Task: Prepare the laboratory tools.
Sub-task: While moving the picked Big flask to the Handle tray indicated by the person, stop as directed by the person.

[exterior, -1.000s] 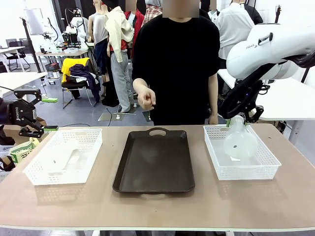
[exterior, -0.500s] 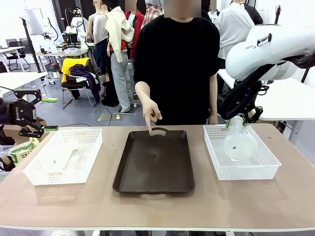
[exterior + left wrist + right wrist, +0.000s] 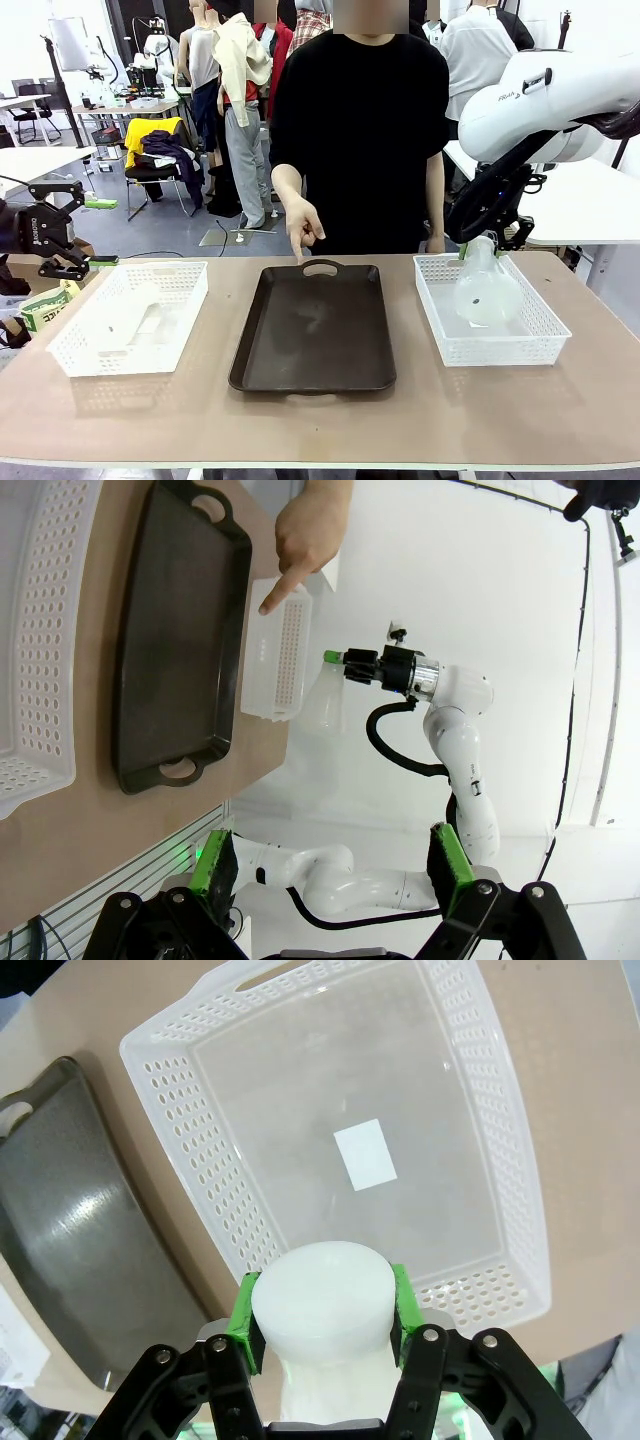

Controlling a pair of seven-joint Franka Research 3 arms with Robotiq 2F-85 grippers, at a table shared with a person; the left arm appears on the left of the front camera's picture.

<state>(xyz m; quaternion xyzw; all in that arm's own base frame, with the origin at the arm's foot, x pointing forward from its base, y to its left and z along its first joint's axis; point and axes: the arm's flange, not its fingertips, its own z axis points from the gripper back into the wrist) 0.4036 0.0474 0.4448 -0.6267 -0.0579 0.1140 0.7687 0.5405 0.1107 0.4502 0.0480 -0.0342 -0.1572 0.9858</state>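
table (image 3: pixel 500 412): flask (image 3: pixel 487 292) in right tool (image 3: pixel 322 1315)

place: robotics lab | signs: white robot arm (image 3: pixel 540 100), worktable (image 3: pixel 590 205), bystander (image 3: pixel 480 50)

At the bottom centre, 2 black fingers (image 3: pixel 246 1322) with green pads are clamped on either side of 1 frosted-white flask (image 3: pixel 320 1280), whose neck end faces the lens. Beyond it, a white lattice basket (image 3: pixel 510 1170) spreads over the middle and upper right of the frame, with a small white rectangular label (image 3: pixel 365 1155) on its floor. A dark brown tray (image 3: pixel 70 1210) lies along the left edge, just beside the basket. Both sit on the tan desk (image 3: pixel 590 1080).
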